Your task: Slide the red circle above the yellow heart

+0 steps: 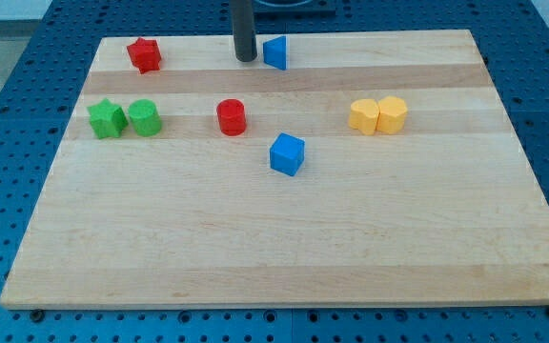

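The small red cylinder block, the red circle (231, 117), stands on the pale wooden board (255, 248) a little left of centre, upright and untouched. Its goal lies well apart to the view's right: two yellow blocks sit touching, and which is the yellow heart is hard to make out; I judge it to be the left one (363, 116), with the yellow hexagonal block (393, 114) against it.

The blue cube (287, 154) rests just below and right of the red circle, and the blue triangular block (275, 52) sits near the top edge. My tip (245, 59), the end of a dark rod with no jaws to open or close, stands just left of that blue triangle, above the red circle and clear of it.

The risks, as I judge them: from this side a push would send the circle downward toward the cube. A grazing contact on a round block lets it slip sideways. Swinging round carelessly could nudge the blue triangle, and overshooting rightward could disturb the yellow pair. The green star (107, 119), green cylinder (145, 117) and red star (144, 54) lie out of the way.
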Action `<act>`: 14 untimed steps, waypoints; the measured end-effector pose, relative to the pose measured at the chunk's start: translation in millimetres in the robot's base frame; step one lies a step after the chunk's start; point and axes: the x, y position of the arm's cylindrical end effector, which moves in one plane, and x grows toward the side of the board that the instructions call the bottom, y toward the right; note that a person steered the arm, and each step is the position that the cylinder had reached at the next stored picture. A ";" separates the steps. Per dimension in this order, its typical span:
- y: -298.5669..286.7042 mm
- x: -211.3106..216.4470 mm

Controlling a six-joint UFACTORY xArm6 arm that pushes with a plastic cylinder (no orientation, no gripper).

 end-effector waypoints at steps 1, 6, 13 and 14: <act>7.5 0.0; -31.0 76.4; 30.5 144.7; 48.6 143.2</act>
